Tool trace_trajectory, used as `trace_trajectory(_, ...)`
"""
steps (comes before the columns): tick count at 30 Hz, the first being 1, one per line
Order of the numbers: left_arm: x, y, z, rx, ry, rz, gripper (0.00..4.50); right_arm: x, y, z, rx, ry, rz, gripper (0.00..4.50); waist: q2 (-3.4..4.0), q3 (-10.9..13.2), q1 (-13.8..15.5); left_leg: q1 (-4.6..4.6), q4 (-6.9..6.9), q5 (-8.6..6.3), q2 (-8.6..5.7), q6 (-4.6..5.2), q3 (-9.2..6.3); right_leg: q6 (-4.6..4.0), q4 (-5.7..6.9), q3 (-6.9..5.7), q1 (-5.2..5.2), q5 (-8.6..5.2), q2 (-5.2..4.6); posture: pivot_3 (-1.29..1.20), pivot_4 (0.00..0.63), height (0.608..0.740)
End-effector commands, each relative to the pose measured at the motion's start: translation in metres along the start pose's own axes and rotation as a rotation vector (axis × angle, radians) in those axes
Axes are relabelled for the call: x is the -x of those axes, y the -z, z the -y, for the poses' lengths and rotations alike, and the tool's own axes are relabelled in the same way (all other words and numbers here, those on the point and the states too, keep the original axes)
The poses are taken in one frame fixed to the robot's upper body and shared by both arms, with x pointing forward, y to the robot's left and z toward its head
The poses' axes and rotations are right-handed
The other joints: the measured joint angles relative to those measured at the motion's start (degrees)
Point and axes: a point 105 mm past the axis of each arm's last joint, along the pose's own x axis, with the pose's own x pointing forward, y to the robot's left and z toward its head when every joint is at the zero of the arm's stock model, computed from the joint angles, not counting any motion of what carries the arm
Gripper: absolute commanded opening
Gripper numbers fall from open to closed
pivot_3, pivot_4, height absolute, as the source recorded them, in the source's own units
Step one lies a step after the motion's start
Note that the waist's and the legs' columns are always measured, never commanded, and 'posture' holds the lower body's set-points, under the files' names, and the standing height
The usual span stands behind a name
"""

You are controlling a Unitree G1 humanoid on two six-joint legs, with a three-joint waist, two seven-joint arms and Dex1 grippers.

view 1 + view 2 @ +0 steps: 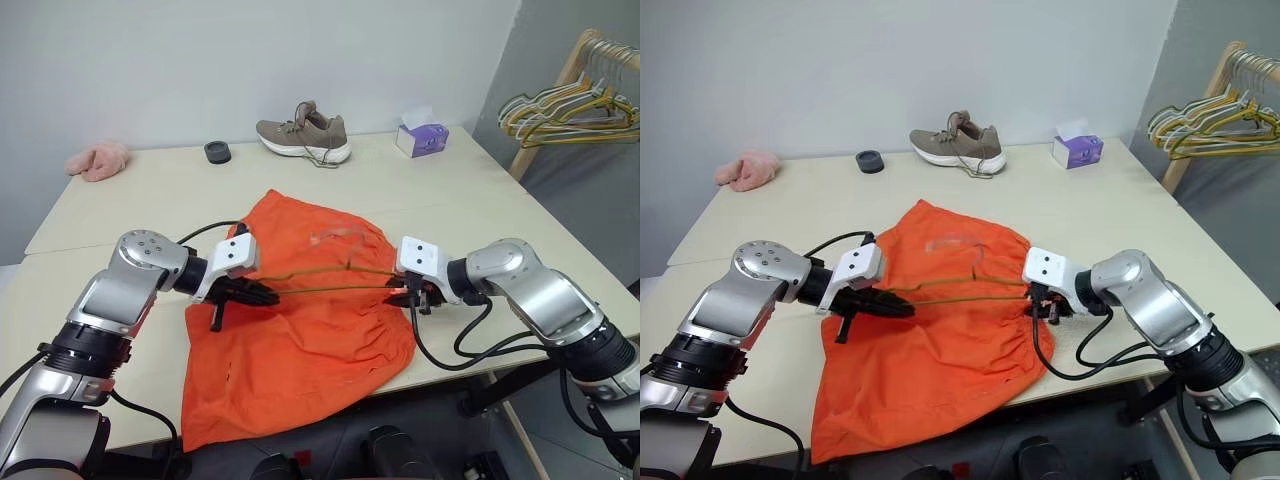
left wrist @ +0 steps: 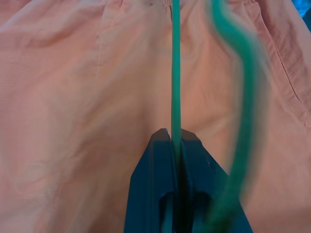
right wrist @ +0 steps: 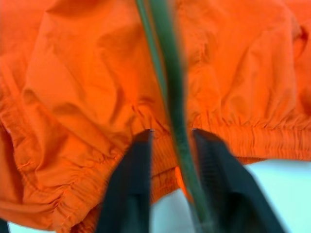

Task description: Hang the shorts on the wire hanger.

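I have the shorts [image 1: 305, 330] spread flat over the front middle of the desk [image 1: 500, 210], one part draping off the front edge. The wire hanger [image 1: 330, 280] is held level just above the orange fabric, stretched between my two arms.

My left gripper [image 1: 262, 294] is clenched on the left end of the hanger. In the left wrist view the two black fingers [image 2: 155, 184] are pressed together with the wire [image 2: 176, 77] running straight out from between them, and a second, curved stretch of wire passes just beside them.

My right gripper [image 1: 418, 296] is at the hanger's other end, over the gathered waistband near the shorts' right edge. In the right wrist view its fingers [image 3: 129, 189] stand apart, one on each side of the wire [image 3: 170, 82], with a visible gap only on the left side; I cannot tell whether the pads touch the wire. The waistband lies directly beneath the finger gap, with bare desk showing past it.

Along the back edge sit a pink cloth [image 1: 98, 160], a small black disc [image 1: 217, 152], a shoe [image 1: 303, 133] and a tissue box [image 1: 421, 135].
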Motion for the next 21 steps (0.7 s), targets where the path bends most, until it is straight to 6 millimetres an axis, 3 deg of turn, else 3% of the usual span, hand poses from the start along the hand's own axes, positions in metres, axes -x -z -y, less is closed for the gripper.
trace_trajectory(1,-0.001,-0.011,-0.001,-0.050,-0.011,0.011,0.00,0.003,-0.012,-0.002,0.029,-0.018,0.021,0.08,0.00,0.00,0.01,0.00,0.00,0.00,0.00,0.00,-0.01,0.00,0.00,0.00,0.00,0.00,0.00,-0.23,0.034,0.740)
trace_trajectory(8,-0.003,-0.015,0.001,0.003,0.012,0.059,0.00,0.006,-0.010,-0.007,0.002,-0.030,0.021,0.08,0.00,0.00,0.02,0.00,0.00,0.00,0.00,0.00,-0.01,0.00,0.01,-0.01,0.00,0.00,0.00,-0.23,0.036,0.740)
trace_trajectory(12,-0.001,-0.022,-0.007,0.036,-0.039,0.129,1.07,0.011,-0.005,-0.006,-0.017,-0.012,0.018,0.00,0.00,0.00,0.09,-0.01,0.02,0.00,0.00,0.00,-0.03,0.00,0.01,-0.01,0.01,0.00,-0.01,-0.24,0.037,0.740)
trace_trajectory(18,0.020,-0.029,-0.030,0.173,-0.198,0.296,2.86,0.016,0.000,-0.010,-0.070,0.009,0.035,0.00,-0.01,0.00,-0.01,0.00,0.02,0.00,0.01,0.00,-0.06,0.21,0.01,0.01,0.01,-0.12,-0.01,-0.25,0.039,0.740)
trace_trajectory(21,0.033,-0.028,-0.035,0.219,-0.243,0.345,2.86,0.019,0.004,-0.013,-0.109,0.018,0.042,0.00,0.00,0.00,-0.27,0.01,0.01,0.00,0.01,0.00,-0.04,0.22,0.03,0.02,0.01,-0.12,-0.01,-0.25,0.040,0.740)
